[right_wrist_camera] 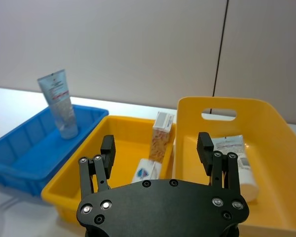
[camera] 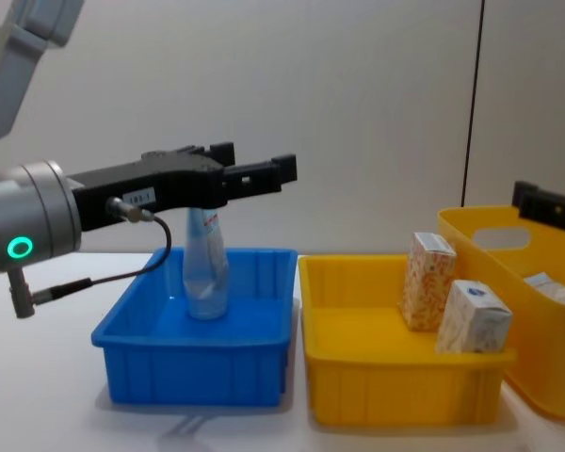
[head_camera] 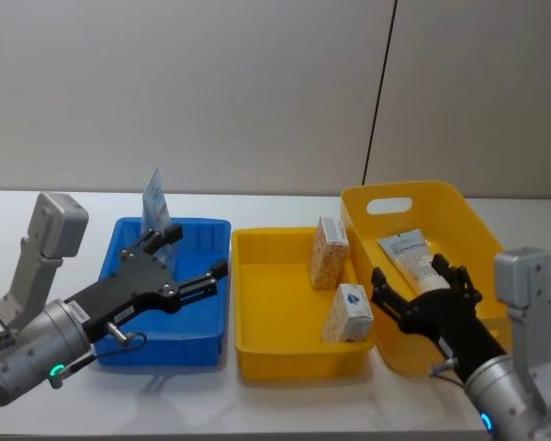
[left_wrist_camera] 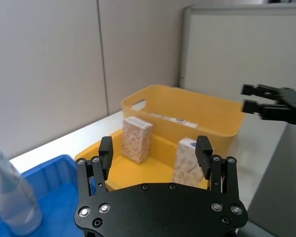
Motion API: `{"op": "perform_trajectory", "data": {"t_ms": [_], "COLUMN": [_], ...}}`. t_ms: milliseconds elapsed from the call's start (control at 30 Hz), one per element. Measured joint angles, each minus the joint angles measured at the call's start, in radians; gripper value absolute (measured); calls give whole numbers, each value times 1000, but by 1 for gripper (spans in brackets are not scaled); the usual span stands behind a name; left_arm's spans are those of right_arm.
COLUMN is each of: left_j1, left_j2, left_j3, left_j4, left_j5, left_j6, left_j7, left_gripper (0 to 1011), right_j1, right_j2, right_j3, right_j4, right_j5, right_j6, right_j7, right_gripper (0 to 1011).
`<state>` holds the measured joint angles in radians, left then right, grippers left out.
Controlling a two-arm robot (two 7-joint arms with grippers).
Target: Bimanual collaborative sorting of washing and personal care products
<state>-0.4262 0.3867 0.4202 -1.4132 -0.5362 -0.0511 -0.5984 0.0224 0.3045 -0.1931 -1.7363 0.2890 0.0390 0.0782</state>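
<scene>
In the blue bin [head_camera: 165, 354], at its far corner, an upright tube [head_camera: 155, 202] stands on its cap, likely set there as sorted. The speckled carton [head_camera: 328, 254] and the white-blue carton [head_camera: 348, 314] stand in the middle yellow tray [head_camera: 294, 367], while a flat tube [head_camera: 411, 257] lies in the yellow basket [head_camera: 413, 190]. The left gripper [head_camera: 200, 250] hovers above the blue bin, spread wide and empty. The right gripper [head_camera: 413, 273] hangs over the basket, also wide and empty, seemingly poised to fetch that flat tube.

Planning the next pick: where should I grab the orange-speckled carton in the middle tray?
Probably take the orange-speckled carton by its upper part, from above: it stands upright, top clear above the yellow tray's rim, while the tray wall and white-blue carton crowd its base.
</scene>
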Motion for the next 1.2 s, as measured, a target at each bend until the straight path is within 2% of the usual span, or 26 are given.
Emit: {"op": "perform_trajectory", "data": {"t_ms": [267, 1000, 1200], "left_j1": [33, 125, 152], "left_j2": [-1, -4, -4], "left_j3": [6, 23, 28], "left_j4": [-37, -142, -171], "left_j5": [57, 222, 268], "left_j6": [12, 44, 53], "left_j7": [101, 388, 469], "left_gripper": [1001, 1002, 1002], "right_j1": [-35, -37, -39], "right_j2": [31, 33, 32], "right_j3": [-32, -32, -28], "right_j4": [-29, -31, -38], "right_j5": [-1, -2, 0], "right_j6": [-5, -5, 21], "right_j7": [-11, -11, -11], "right_gripper": [1002, 1002, 1002]}}
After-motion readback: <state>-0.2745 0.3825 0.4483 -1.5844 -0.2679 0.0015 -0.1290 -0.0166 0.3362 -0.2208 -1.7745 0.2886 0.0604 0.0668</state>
